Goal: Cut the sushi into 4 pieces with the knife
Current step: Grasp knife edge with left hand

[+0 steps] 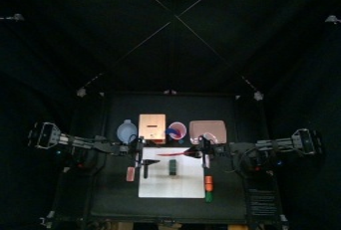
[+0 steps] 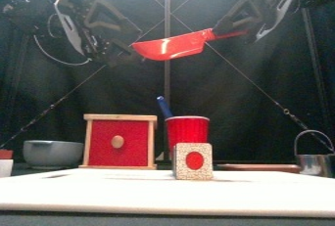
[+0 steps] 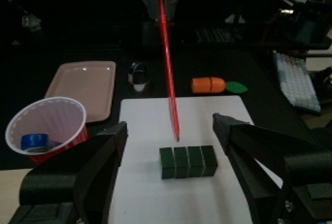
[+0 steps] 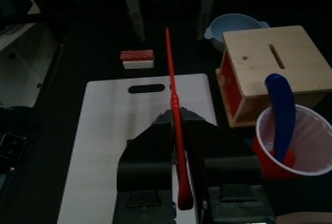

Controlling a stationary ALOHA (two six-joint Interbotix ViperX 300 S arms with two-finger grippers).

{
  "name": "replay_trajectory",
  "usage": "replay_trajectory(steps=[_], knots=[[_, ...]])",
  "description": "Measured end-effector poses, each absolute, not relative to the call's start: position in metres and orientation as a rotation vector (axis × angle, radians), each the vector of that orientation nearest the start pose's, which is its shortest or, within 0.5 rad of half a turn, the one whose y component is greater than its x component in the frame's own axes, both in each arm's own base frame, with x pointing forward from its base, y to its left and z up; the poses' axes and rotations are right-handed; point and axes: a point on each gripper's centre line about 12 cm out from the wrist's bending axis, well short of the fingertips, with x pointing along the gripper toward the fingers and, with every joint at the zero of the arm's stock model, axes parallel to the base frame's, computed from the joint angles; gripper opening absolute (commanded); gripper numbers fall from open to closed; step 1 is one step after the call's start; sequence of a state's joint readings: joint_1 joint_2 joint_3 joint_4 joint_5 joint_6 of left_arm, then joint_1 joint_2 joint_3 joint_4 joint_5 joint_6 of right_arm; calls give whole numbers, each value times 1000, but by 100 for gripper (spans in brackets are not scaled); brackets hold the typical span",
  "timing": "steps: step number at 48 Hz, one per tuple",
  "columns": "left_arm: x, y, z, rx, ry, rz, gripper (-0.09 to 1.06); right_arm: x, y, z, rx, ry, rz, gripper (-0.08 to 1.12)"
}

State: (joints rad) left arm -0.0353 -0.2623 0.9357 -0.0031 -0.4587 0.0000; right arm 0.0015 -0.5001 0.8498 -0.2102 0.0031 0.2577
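The sushi roll [image 3: 188,160] is a short row of dark green blocks lying on the white cutting board [image 3: 247,121]. The front view shows its rice-coloured end with a red centre [image 2: 194,159]. My left gripper [image 3: 169,129] hangs open high above it, one jaw to each side, touching nothing. My right gripper [image 4: 188,184] is shut on the handle of the red knife [image 4: 170,73]. The knife [image 2: 177,44] is held in the air between the two grippers, with its blade [image 3: 169,63] pointing toward the left one.
Behind the board stand a blue-grey bowl [image 1: 127,129], a wooden box with a red drawer front [image 2: 119,142], a red cup [image 2: 187,132] holding a blue knife [image 2: 164,105], and a pink tray [image 1: 206,129]. A red-and-white toy [image 4: 136,56] lies left of the board, an orange-and-green toy [image 3: 212,85] right.
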Motion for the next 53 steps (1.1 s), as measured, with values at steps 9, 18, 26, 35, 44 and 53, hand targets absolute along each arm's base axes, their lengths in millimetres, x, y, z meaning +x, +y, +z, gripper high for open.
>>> replay_trajectory(steps=[9,18,26,35,44,53], knots=[[338,-5,212,-25,241,-2,92,303,0,271,47,364,-7,9],[339,0,210,-45,249,22,84,304,0,270,47,368,-9,9],[339,0,210,-52,247,28,77,304,0,270,44,367,-8,9],[339,3,209,-54,249,35,63,304,-1,270,40,370,-11,9],[339,6,210,-38,248,37,45,306,-3,264,58,389,-22,8],[339,5,208,-17,255,26,31,309,-4,254,65,470,-38,8]])
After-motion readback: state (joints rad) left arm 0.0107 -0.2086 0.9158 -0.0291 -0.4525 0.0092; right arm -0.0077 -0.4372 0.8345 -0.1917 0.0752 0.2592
